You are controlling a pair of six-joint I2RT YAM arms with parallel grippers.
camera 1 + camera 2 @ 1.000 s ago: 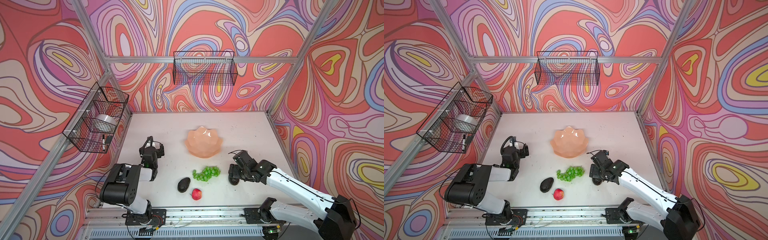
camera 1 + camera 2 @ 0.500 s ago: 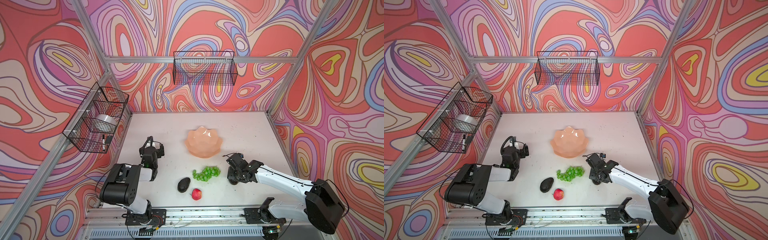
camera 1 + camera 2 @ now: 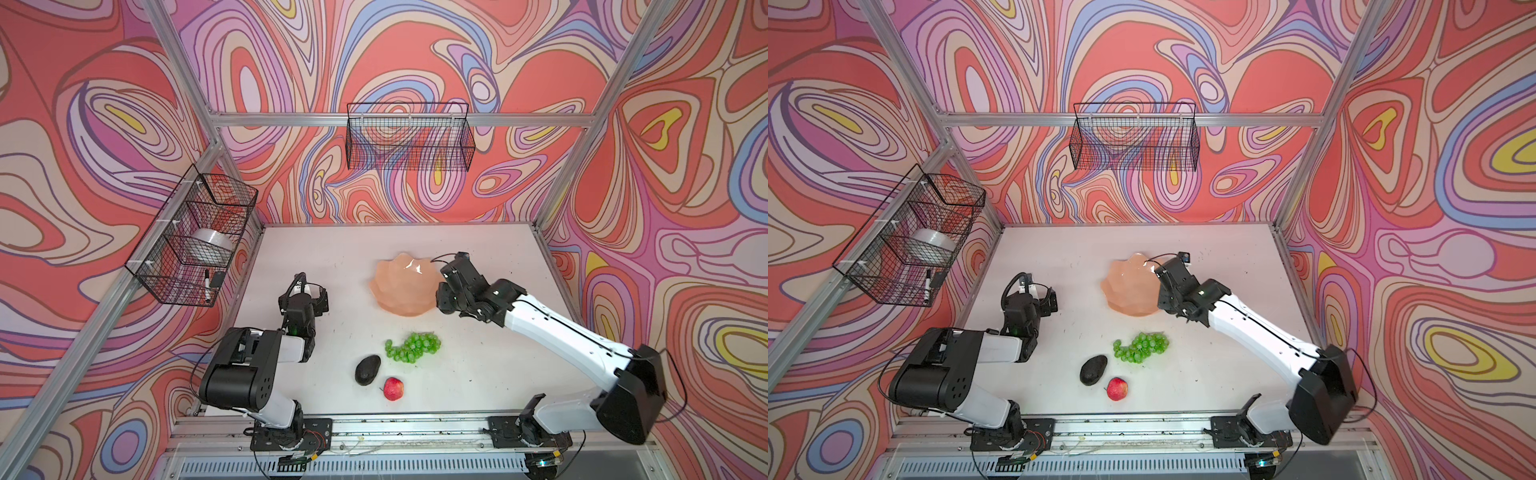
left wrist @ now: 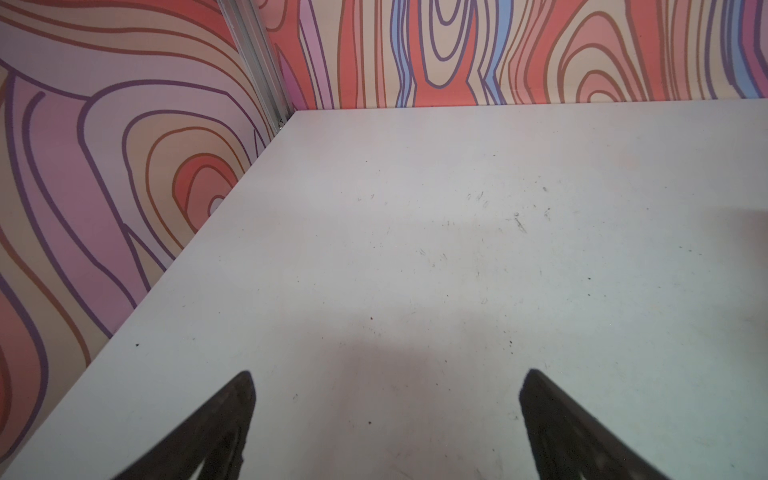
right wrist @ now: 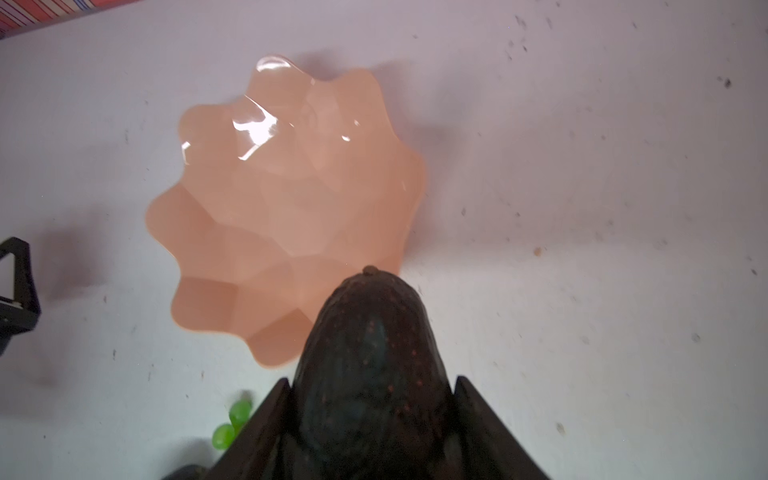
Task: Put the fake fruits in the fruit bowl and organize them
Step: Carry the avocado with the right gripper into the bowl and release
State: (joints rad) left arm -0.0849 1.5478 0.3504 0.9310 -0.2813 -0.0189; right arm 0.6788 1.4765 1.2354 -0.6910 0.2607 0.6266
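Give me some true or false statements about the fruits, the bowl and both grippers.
The right gripper holds a dark avocado near the rim of the fruit bowl. True.
The grapes are in the bowl. False: they lie on the table; the bowl is empty.
The left gripper is open and empty. True.
The apple touches the grapes. False: it lies apart from them, beside the second avocado.

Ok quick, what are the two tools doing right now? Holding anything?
Left tool: open, holding nothing.
Right tool: closed on a dark avocado.
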